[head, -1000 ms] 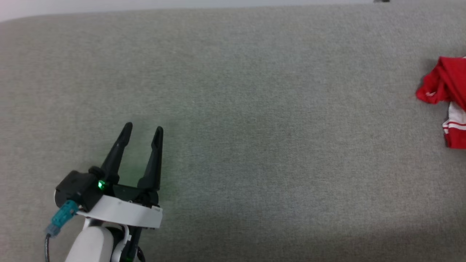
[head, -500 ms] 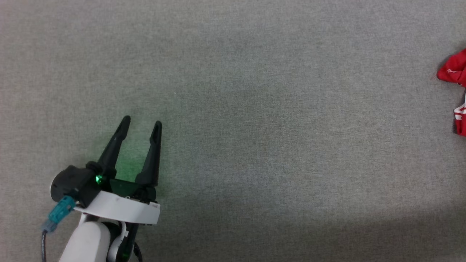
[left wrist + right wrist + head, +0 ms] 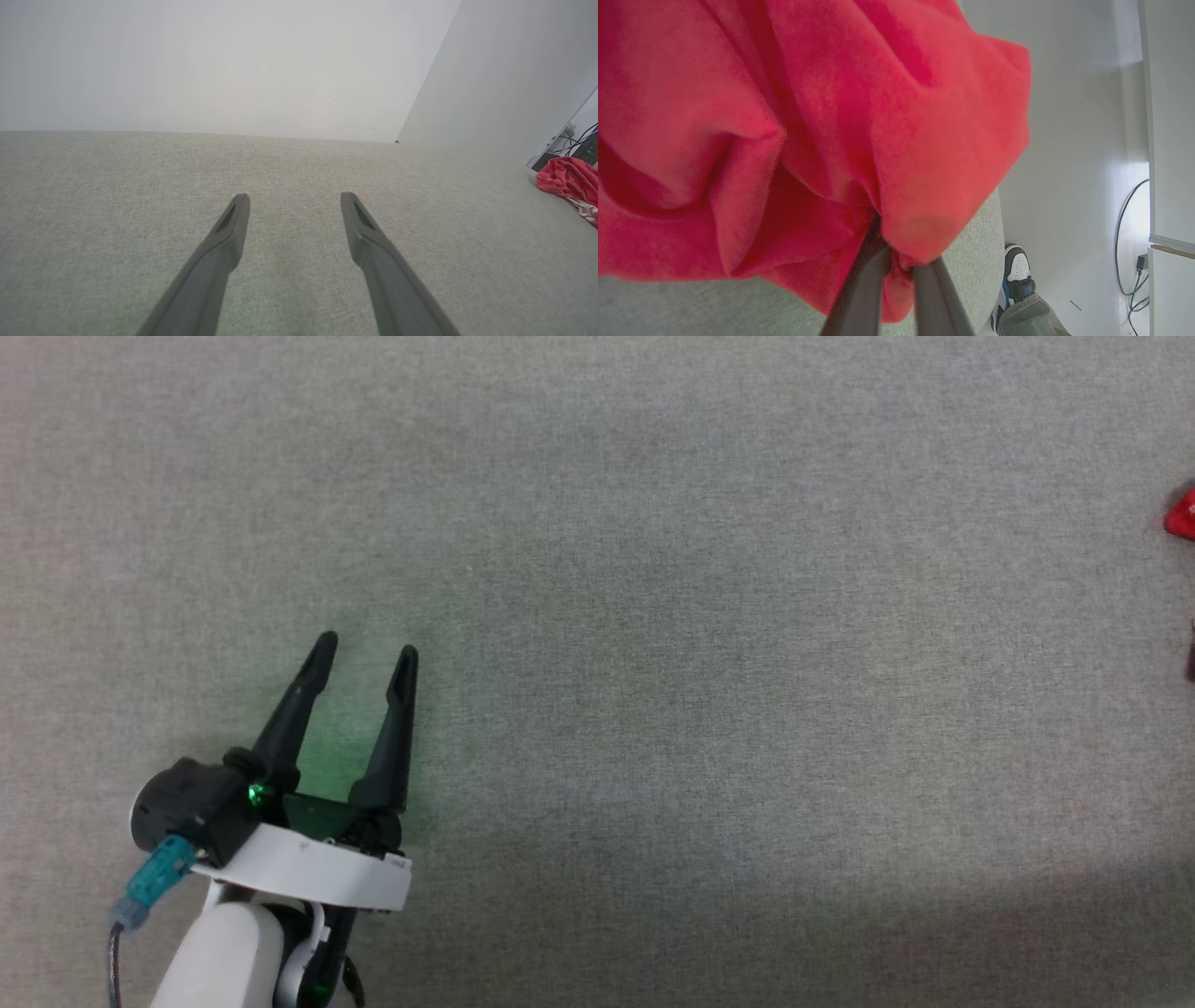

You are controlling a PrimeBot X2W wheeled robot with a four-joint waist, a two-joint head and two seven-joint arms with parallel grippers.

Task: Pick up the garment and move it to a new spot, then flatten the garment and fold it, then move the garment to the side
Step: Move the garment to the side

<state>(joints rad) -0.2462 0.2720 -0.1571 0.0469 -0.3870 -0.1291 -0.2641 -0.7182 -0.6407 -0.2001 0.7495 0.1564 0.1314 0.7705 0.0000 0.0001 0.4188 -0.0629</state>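
The garment (image 3: 822, 116) is a bunched red cloth that hangs in folds close before the right wrist camera, and my right gripper (image 3: 896, 254) is shut on a fold of it, its tips buried in the fabric. From the head only a red scrap of the garment (image 3: 1182, 513) shows at the right edge. The left wrist view has the garment (image 3: 570, 179) as a red heap with a bit of white at the far right of the grey surface. My left gripper (image 3: 366, 651) hovers low over the grey surface at lower left, open with nothing between its fingers (image 3: 231, 224).
A grey fabric-covered surface (image 3: 653, 663) spreads wide to the right of the left gripper. Its edge (image 3: 994, 261) lies near the right gripper. Beyond it stands a person's foot in a sneaker (image 3: 1017, 275) on a pale floor, with cables (image 3: 1125, 252) by the wall.
The head camera has tilted down and swung left, so the garment has slid almost out of that view. The left gripper has stayed open and in place.
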